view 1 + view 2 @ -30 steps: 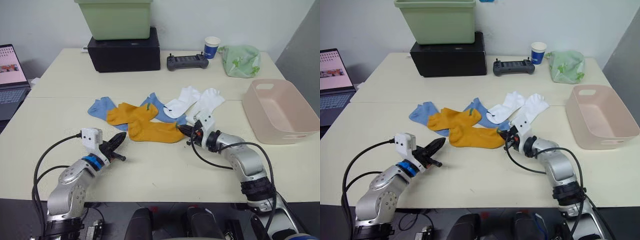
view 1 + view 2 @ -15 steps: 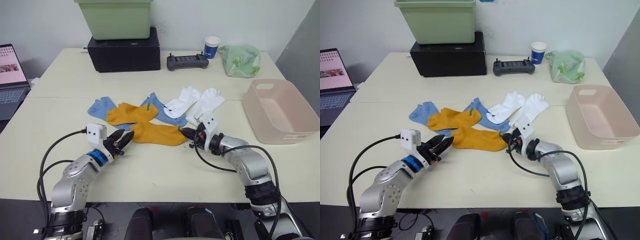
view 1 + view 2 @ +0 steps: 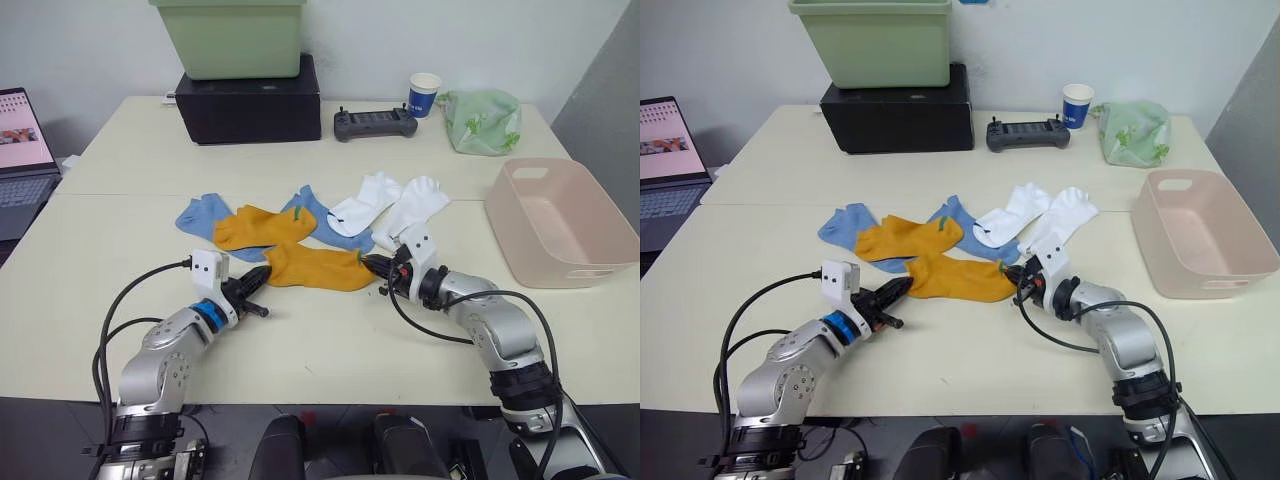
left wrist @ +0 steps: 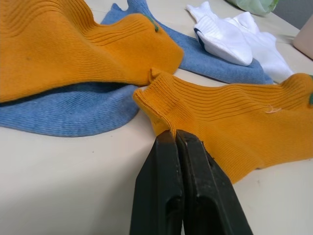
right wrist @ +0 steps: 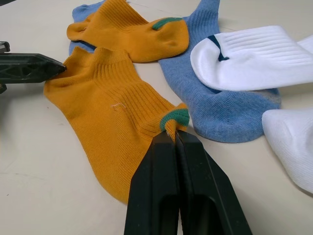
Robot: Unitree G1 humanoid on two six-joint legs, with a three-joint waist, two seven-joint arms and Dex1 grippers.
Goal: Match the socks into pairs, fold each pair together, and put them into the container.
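Left gripper (image 4: 174,133): I've moved it in, now shut at the near mustard sock's left end.
Right gripper (image 5: 174,135): still pinching its green tab (image 5: 174,117).

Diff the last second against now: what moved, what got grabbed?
The left hand moved forward to the near orange sock and shut at its left end; a second ago it was open, short of it. The right hand was already clamped on the green-tabbed end and has kept its hold, shifting slightly. The sock now stretches between both hands. The other socks and the basin stayed put.
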